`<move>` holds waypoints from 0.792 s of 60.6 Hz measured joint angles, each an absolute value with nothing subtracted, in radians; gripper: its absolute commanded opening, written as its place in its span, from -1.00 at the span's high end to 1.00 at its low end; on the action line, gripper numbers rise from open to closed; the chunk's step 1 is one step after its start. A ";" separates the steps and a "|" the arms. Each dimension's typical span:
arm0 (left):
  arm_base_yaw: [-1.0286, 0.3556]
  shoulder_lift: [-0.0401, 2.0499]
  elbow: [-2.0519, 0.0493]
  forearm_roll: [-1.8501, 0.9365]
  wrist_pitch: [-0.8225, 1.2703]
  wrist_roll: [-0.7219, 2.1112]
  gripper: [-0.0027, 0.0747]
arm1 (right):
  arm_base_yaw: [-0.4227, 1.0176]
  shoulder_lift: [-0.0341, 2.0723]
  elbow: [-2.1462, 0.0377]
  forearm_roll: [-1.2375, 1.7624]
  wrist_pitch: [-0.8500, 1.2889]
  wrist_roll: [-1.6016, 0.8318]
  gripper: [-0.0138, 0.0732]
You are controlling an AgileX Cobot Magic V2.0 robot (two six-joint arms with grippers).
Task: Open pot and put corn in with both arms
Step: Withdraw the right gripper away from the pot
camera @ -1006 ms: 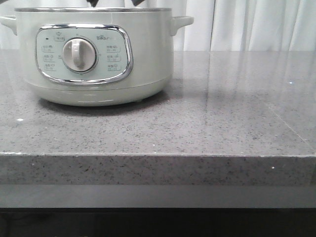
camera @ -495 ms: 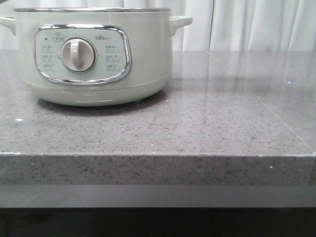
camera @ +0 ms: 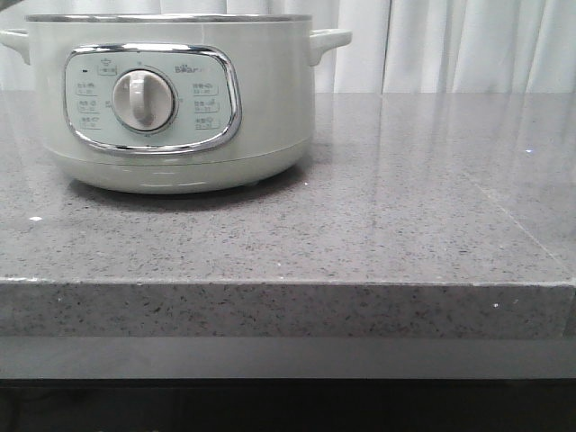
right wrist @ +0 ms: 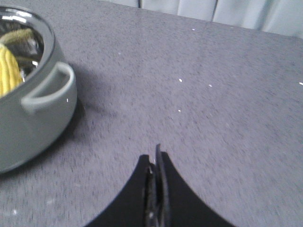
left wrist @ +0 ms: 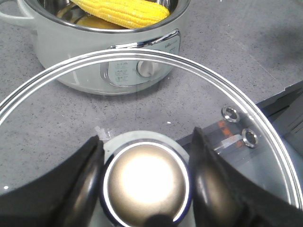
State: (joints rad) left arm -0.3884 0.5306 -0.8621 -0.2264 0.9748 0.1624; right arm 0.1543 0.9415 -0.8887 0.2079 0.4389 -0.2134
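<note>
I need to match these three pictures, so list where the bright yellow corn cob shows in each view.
Front view: not visible; only the outside of the pale grey-green round cooker pot shows.
Left wrist view: the bright yellow corn cob lies inside the open pot, beyond the held glass lid.
Right wrist view: a sliver of the cob inside the pot.
Shared landmark: the pot.

In the front view the pot (camera: 171,99) is cut off at the left edge and its inside is hidden. The left wrist view crops the corn (left wrist: 124,12) at the frame's edge; in the right wrist view the pot's wall hides most of it.
</note>
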 measured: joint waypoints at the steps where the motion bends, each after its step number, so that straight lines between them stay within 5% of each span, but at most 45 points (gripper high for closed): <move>1: -0.388 0.535 -0.865 -0.226 0.975 0.162 0.42 | 0.154 0.915 -0.866 0.206 0.434 -0.213 0.83; 27: -0.388 0.879 -1.190 -0.225 0.969 0.203 0.41 | 0.154 0.188 -0.394 0.199 0.409 -0.213 0.83; 48: -0.390 1.345 -1.632 -0.225 0.968 0.254 0.41 | 0.154 0.130 -0.339 0.198 0.409 -0.213 0.83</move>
